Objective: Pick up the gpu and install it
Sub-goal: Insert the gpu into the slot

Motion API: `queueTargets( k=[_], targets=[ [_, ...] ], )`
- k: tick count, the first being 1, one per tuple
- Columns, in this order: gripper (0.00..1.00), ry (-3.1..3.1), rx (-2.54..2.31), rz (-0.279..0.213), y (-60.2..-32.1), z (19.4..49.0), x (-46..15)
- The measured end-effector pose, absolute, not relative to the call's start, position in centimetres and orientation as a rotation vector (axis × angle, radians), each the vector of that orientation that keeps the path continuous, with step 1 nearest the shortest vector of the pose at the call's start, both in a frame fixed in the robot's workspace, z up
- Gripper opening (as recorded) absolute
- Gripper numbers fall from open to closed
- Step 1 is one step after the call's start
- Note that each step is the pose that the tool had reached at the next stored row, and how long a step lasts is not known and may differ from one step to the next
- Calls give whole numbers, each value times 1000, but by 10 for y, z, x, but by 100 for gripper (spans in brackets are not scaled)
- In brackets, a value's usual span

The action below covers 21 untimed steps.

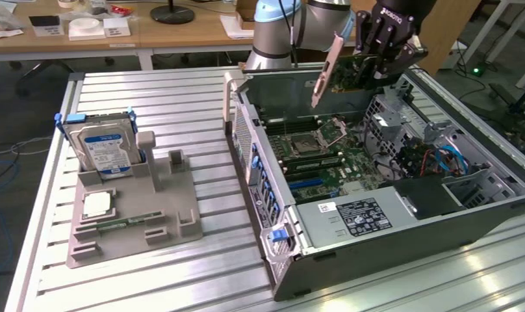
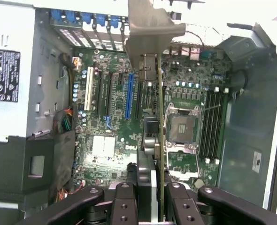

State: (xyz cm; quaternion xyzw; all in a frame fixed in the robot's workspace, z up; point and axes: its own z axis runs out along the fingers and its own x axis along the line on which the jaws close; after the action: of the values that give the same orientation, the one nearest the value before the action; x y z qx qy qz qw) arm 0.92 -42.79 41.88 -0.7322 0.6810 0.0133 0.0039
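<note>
My gripper (image 1: 379, 65) hangs over the far end of the open computer case (image 1: 401, 214), shut on the gpu (image 1: 349, 70). The card hangs on edge above the motherboard (image 1: 319, 162), its silver end bracket (image 1: 325, 71) pointing down toward the exterior view's left. In the wrist view the gpu (image 2: 156, 140) runs edge-on away from the gripper (image 2: 152, 187), with its bracket (image 2: 150, 28) at the far end. It hovers over the motherboard (image 2: 110, 117), beside the blue expansion slot (image 2: 129, 96) and the CPU socket (image 2: 180, 129). The card is clear of the board.
A grey holder tray (image 1: 137, 208) on the slatted metal table (image 1: 158, 97) carries a hard drive (image 1: 104, 149) in a blue frame, a small chip and a narrow memory stick (image 1: 119, 224). The power supply (image 1: 358, 218) fills the case's near end. Desks stand behind.
</note>
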Motion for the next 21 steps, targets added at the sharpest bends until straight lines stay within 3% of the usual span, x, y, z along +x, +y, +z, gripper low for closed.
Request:
queueTargets(
  k=[21],
  targets=[
    [28, 2267, -2118, -18, -424, 408, 8]
  ],
)
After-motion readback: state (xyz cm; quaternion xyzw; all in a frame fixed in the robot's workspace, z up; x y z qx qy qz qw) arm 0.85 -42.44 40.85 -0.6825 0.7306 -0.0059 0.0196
